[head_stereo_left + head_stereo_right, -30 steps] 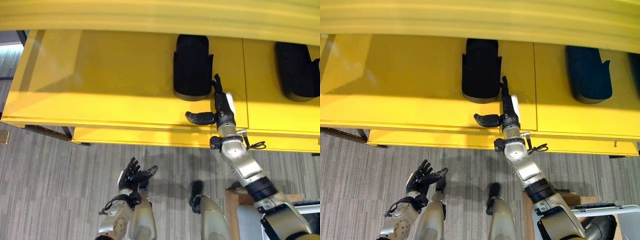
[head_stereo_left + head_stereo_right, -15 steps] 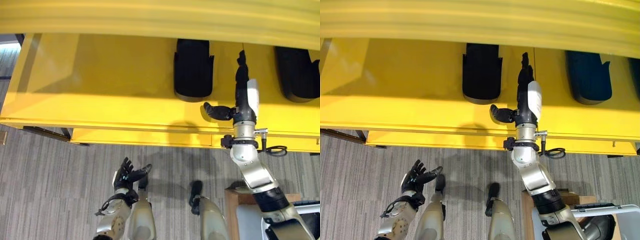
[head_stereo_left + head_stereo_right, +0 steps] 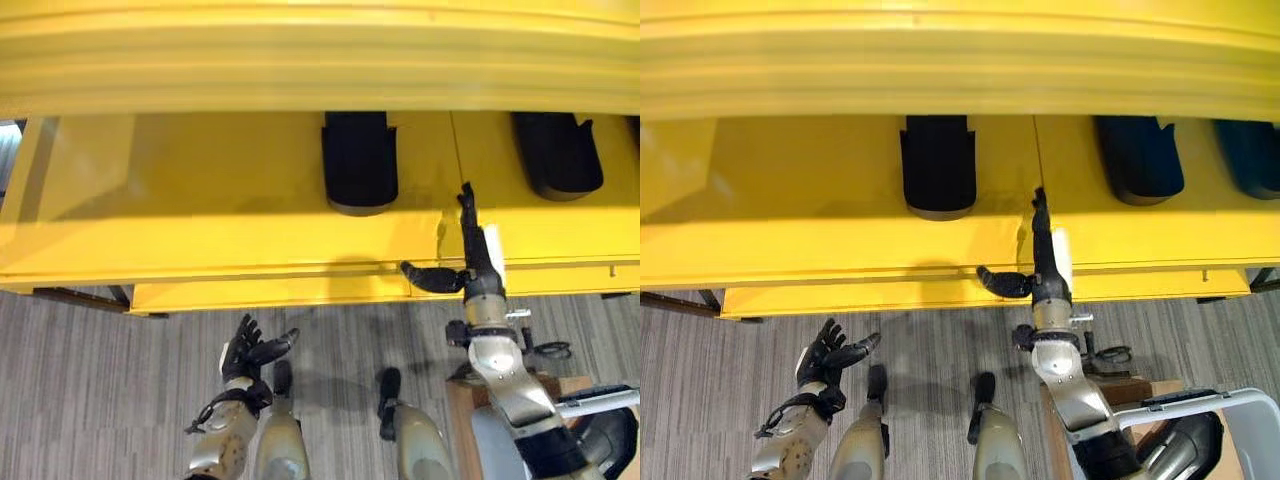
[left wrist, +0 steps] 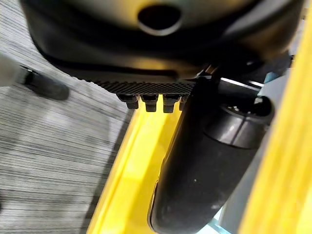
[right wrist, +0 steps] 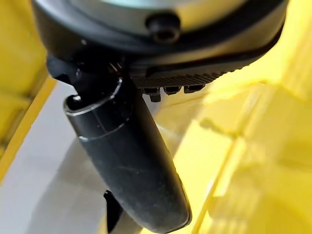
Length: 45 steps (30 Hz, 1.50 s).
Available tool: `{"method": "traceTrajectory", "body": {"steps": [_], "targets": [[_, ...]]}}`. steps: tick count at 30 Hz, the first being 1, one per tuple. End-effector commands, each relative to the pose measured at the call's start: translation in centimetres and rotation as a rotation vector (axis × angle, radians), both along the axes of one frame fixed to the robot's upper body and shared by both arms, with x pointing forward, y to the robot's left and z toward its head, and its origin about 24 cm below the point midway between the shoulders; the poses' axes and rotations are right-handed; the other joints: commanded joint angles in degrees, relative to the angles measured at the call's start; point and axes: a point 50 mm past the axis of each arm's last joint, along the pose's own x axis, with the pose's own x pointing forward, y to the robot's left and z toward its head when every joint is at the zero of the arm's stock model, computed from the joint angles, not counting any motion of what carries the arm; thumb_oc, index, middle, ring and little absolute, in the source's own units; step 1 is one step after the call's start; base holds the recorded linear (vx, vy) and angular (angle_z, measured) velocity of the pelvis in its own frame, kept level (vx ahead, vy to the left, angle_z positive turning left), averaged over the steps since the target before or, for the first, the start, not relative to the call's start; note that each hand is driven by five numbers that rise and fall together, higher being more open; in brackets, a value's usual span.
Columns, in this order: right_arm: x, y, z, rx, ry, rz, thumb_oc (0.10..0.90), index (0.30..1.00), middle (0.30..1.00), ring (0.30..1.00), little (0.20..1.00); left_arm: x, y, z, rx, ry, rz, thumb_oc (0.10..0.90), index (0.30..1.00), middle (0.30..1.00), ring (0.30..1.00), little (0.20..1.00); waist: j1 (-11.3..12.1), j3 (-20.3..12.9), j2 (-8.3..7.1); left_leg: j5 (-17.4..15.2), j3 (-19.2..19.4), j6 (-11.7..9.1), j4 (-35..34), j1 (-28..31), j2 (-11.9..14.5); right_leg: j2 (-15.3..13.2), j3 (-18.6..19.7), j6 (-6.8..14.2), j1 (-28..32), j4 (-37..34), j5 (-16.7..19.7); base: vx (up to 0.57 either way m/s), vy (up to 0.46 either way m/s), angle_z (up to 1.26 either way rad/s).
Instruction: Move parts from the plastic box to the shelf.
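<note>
Left eye view: right hand [image 3: 470, 262] empty, fingers straight, near black part [image 3: 359, 163] on shelf [image 3: 200, 200].

- I see the shelf [image 3: 200, 200] in bright yellow all over.
- Two parts [image 3: 359, 160] [image 3: 556, 150] on it look plain black.
- The floor [image 3: 90, 390] is grey carpet with fine stripes.
- My right hand [image 3: 470, 262] is dark with a white side cover.
- My left hand [image 3: 246, 350] is dark too.
</note>
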Motion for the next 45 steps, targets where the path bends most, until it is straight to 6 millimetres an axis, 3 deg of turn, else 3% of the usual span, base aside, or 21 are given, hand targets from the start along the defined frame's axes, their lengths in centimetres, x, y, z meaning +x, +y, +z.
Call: {"method": "traceTrajectory", "body": {"steps": [1, 2, 7, 14, 18, 22, 25, 26, 30, 32, 33, 35, 37, 38, 39, 40, 43, 45], "targets": [[-0.6, 1.3, 5.3, 0.176, -0.272, 0.173, 0.900, 1.000, 1.000, 1.000, 1.000, 0.1, 1.1, 1.9, 0.057, -0.114, -0.035, 0.900, 1.000, 1.000, 1.000, 1.000, 0.2, -7.7, -1.19, -2.3, -0.8, -0.1, -1.5, 5.8, 3.4, -3.6, 3.4, 2.6, 1.7, -3.3, 6.2, 0.06, 0.047, -0.25], [-0.7, 1.4, 4.3, 0.219, -0.215, 0.204, 0.900, 1.000, 1.000, 1.000, 1.000, 0.1, 1.2, 2.1, 0.059, -0.126, -0.042, 0.900, 1.000, 1.000, 1.000, 1.000, -0.1, -9.0, -1.06, -2.8, 0.0, 0.1, -1.5, 6.8, 3.3, -3.5, 4.1, 2.8, 3.0, -5.2, 6.9, 0.04, 0.031, -0.32], [-1.0, 1.5, 3.1, 0.297, -0.150, 0.243, 0.900, 1.000, 1.000, 1.000, 1.000, 0.4, 1.1, 2.7, 0.062, -0.167, -0.060, 0.900, 1.000, 1.000, 1.000, 1.000, -0.7, -12.5, -0.53, -4.6, 1.6, 0.5, -1.5, 9.5, 2.1, -5.1, 4.4, 3.7, 6.3, -9.0, 8.6, 0.06, 0.074, -0.28], [-0.9, 1.7, 2.5, 0.309, -0.115, 0.254, 0.900, 1.000, 1.000, 1.000, 1.000, 0.6, 1.6, 3.7, 0.066, -0.227, -0.060, 0.900, 1.000, 1.000, 1.000, 1.000, -1.0, -15.0, -0.71, -7.3, 3.1, 2.1, -1.5, 12.6, -0.5, -6.8, 8.0, 5.2, 7.1, -10.5, 11.4, 0.03, 0.098, -0.18], [-1.1, 1.3, 2.0, 0.330, -0.103, 0.231, 0.900, 1.000, 1.000, 1.000, 1.000, 1.4, 1.6, 5.2, 0.095, -0.292, -0.087, 0.900, 1.000, 1.000, 1.000, 1.000, -1.4, -15.6, -0.96, -8.9, 3.5, 3.5, -1.0, 13.7, -2.9, -9.5, 8.1, 6.3, 8.1, -9.9, 12.4, 0.02, 0.141, -0.14], [-1.6, 1.0, 1.7, 0.341, -0.095, 0.217, 0.900, 1.000, 1.000, 1.000, 1.000, 2.4, 1.3, 6.6, 0.122, -0.354, -0.125, 0.900, 1.000, 1.000, 1.000, 1.000, -2.0, -15.1, -1.79, -12.3, 3.0, 4.8, 4.8, 11.4, -5.7, -12.8, 7.4, 6.9, 9.2, -9.7, 14.6, -0.01, 0.149, 0.08], [-1.8, 1.1, 1.6, 0.350, -0.095, 0.218, 0.900, 1.000, 1.000, 1.000, 1.000, 3.2, 0.9, 7.5, 0.174, -0.386, -0.176, 0.900, 1.000, 1.000, 1.000, 1.000, -2.6, -14.7, -2.15, -13.7, 3.0, 6.0, 6.8, 9.8, -7.7, -14.5, 8.1, 7.2, 8.5, -9.9, 17.5, -0.04, 0.169, 0.11], [-1.9, 1.2, 1.4, 0.367, -0.088, 0.219, 0.900, 1.000, 1.000, 1.000, 1.000, 3.8, 0.7, 8.3, 0.250, -0.413, -0.208, 0.900, 1.000, 1.000, 1.000, 1.000, -2.9, -14.6, -2.37, -13.9, 3.4, 6.7, 6.4, 9.5, -9.3, -15.8, 8.6, 7.6, 7.7, -10.2, 21.1, -0.03, 0.170, 0.08], [-2.0, 1.6, 1.5, 0.372, -0.093, 0.238, 0.900, 1.000, 1.000, 1.000, 1.000, 4.3, 0.7, 8.9, 0.266, -0.437, -0.213, 0.900, 1.000, 1.000, 1.000, 1.000, -3.3, -14.9, -2.70, -13.9, 4.8, 7.6, 4.8, 10.0, -11.2, -17.3, 9.3, 8.4, 5.9, -11.5, 25.5, -0.03, 0.141, 0.03], [-2.0, 1.8, 1.4, 0.373, -0.094, 0.242, 0.900, 1.000, 1.000, 1.000, 1.000, 4.4, 0.8, 9.0, 0.261, -0.444, -0.196, 0.900, 1.000, 1.000, 1.000, 1.000, -3.5, -14.4, -2.71, -13.6, 6.3, 7.9, 3.7, 10.6, -11.4, -17.1, 8.8, 8.7, 4.1, -11.4, 27.7, -0.05, 0.094, -0.36], [-1.9, 2.1, 1.5, 0.378, -0.093, 0.249, 0.900, 1.000, 1.000, 1.000, 1.000, 4.4, 0.9, 9.1, 0.258, -0.445, -0.181, 0.900, 1.000, 1.000, 1.000, 1.000, -3.2, -14.0, -2.41, -13.3, 7.2, 8.2, 3.0, 11.2, -11.3, -17.1, 6.7, 8.8, 3.1, -10.7, 28.2, -0.09, 0.084, -0.60], [-1.6, 2.9, 1.8, 0.388, -0.098, 0.282, 0.900, 1.000, 1.000, 1.000, 1.000, 4.5, 1.1, 9.3, 0.249, -0.453, -0.150, 0.900, 1.000, 1.000, 1.000, 1.000, -2.1, -12.4, -0.70, -12.2, 9.4, 8.4, 2.0, 12.0, -10.0, -18.2, -2.5, 8.1, 2.6, -6.5, 24.0, -0.14, 0.122, -0.82], [-1.3, 3.3, 2.2, 0.375, -0.108, 0.309, 0.900, 1.000, 1.000, 1.000, 1.000, 4.2, 1.5, 9.3, 0.239, -0.451, -0.134, 0.900, 1.000, 1.000, 1.000, 1.000, -1.0, -11.8, 0.53, -11.1, 12.1, 8.5, 1.4, 12.3, -8.4, -19.3, -9.0, 7.3, 4.8, -2.8, 19.5, -0.20, 0.070, -1.27], [-1.0, 3.6, 2.7, 0.374, -0.122, 0.331, 0.900, 1.000, 1.000, 1.000, 1.000, 4.0, 1.7, 9.3, 0.225, -0.449, -0.127, 0.900, 1.000, 1.000, 1.000, 1.000, -0.4, -12.0, 0.84, -10.1, 14.3, 9.0, 1.0, 11.7, -7.4, -18.8, -9.1, 5.9, 6.3, 3.3, 16.0, -0.19, 0.004, -1.02], [-1.0, 3.6, 2.7, 0.374, -0.122, 0.331, 0.900, 1.000, 1.000, 1.000, 1.000, 4.0, 1.7, 9.3, 0.224, -0.449, -0.127, 0.900, 1.000, 1.000, 1.000, 1.000, -0.3, -12.0, 0.80, -10.1, 14.5, 9.0, 1.0, 11.7, -7.4, -18.9, -8.9, 5.9, 6.1, 3.5, 15.9, -0.19, -0.074, -0.63], [-0.9, 3.6, 2.9, 0.368, -0.128, 0.335, 0.900, 1.000, 1.000, 1.000, 1.000, 3.7, 1.7, 9.1, 0.214, -0.441, -0.133, 0.900, 1.000, 1.000, 1.000, 1.000, -0.1, -12.2, 0.59, -9.7, 15.6, 9.0, 1.9, 10.8, -6.6, -16.9, -6.9, 5.4, 6.8, 6.4, 13.8, -0.07, -0.059, -0.67], [-0.8, 3.9, 3.3, 0.360, -0.146, 0.348, 0.900, 1.000, 1.000, 1.000, 1.000, 3.4, 1.8, 9.0, 0.200, -0.440, -0.127, 0.900, 1.000, 1.000, 1.000, 1.000, 1.1, -12.4, -0.08, -11.1, 17.1, 7.7, 3.9, 10.5, -5.6, -16.3, -8.7, 6.2, 10.3, 3.4, 11.5, -0.04, -0.171, -0.59], [-0.8, 3.9, 4.1, 0.321, -0.188, 0.355, 0.900, 1.000, 1.000, 1.000, 1.000, 3.1, 2.2, 9.3, 0.207, -0.455, -0.120, 0.900, 1.000, 1.000, 1.000, 1.000, 1.9, -11.9, -0.72, -12.4, 18.4, 6.5, 10.7, 8.2, -3.4, -15.6, -10.2, 5.7, 10.9, 1.5, 8.0, -0.05, -0.246, -0.64]]}}
